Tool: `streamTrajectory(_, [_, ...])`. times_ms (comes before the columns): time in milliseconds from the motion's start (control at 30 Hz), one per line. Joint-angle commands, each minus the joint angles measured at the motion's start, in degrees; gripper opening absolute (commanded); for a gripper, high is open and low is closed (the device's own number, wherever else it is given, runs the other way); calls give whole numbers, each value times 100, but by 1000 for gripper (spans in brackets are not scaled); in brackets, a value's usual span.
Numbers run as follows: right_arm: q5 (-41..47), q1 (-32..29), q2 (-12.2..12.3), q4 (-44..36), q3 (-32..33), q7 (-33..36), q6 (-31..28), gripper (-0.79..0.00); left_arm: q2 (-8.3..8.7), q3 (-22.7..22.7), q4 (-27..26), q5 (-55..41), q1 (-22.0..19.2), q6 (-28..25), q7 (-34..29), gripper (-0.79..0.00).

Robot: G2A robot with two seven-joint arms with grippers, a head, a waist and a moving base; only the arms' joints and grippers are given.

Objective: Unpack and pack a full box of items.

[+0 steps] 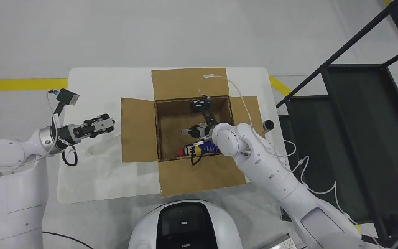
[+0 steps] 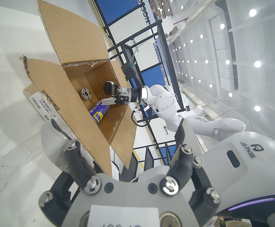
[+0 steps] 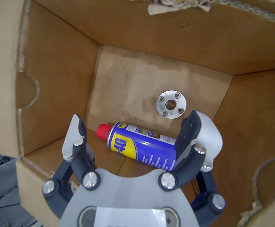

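blue and yellow spray can [image 3: 137, 148] lies on its side on the floor of the open cardboard box [image 1: 140, 131], by the near wall. right gripper [image 3: 135, 120] hangs just over it, spread wide, gripping nothing. metal disc [image 3: 171, 104] lies a bit farther in. left gripper [image 1: 107, 125] is off left over the white table [image 1: 93, 87], also spread and empty.

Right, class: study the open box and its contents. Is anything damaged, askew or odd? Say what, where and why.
The box is damaged: its top edges are torn and ragged, with shreds hanging at the rim. Inside, the can lies on its side, not upright. The flange lies flat, apart from it.
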Motion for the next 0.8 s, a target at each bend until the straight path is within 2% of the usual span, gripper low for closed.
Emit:
streamTrajectory(0, [45, 120, -60, 289, -101, -97, 38, 0, 0, 0, 0, 0, 0, 0, 0, 0])
streamTrajectory(133, [9, 223, -123, 590, -174, -252, 121, 0, 0, 0, 0, 0, 0, 0, 0, 0])
streamTrajectory(533, [22, 208, -124, 601, -167, -272, 119, 0, 0, 0, 0, 0, 0, 0, 0, 0])
streamTrajectory(767, [49, 367, -206, 1160, -206, -391, 6, 0, 0, 0, 0, 0, 0, 0, 0, 0])
